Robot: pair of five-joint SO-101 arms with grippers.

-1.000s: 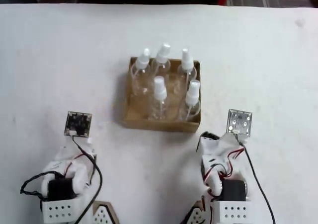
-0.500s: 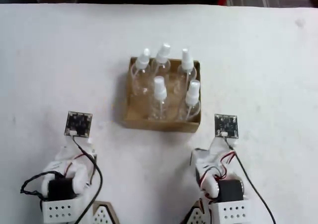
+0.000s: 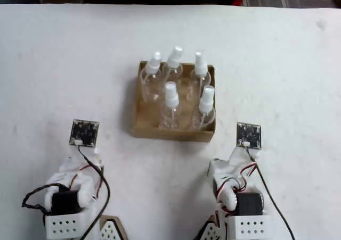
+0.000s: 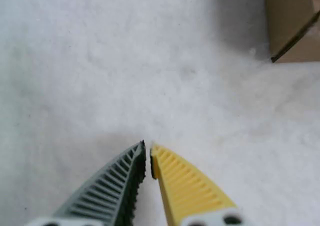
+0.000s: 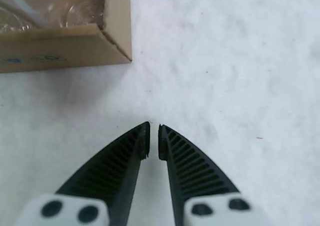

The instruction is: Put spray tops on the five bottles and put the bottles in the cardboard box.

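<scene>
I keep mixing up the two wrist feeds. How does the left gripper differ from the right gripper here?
The left gripper has one grey finger and one yellow; the right gripper has two black ones. Beyond the left gripper lies a corner of the cardboard box; beyond the right gripper the box corner shows bottles inside. Both are shut, empty, above the white table.

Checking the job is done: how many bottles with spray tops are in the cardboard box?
5, all in the cardboard box: far-left bottle, far-middle bottle, far-right bottle, near-middle bottle, near-right bottle. None appears hidden.
</scene>
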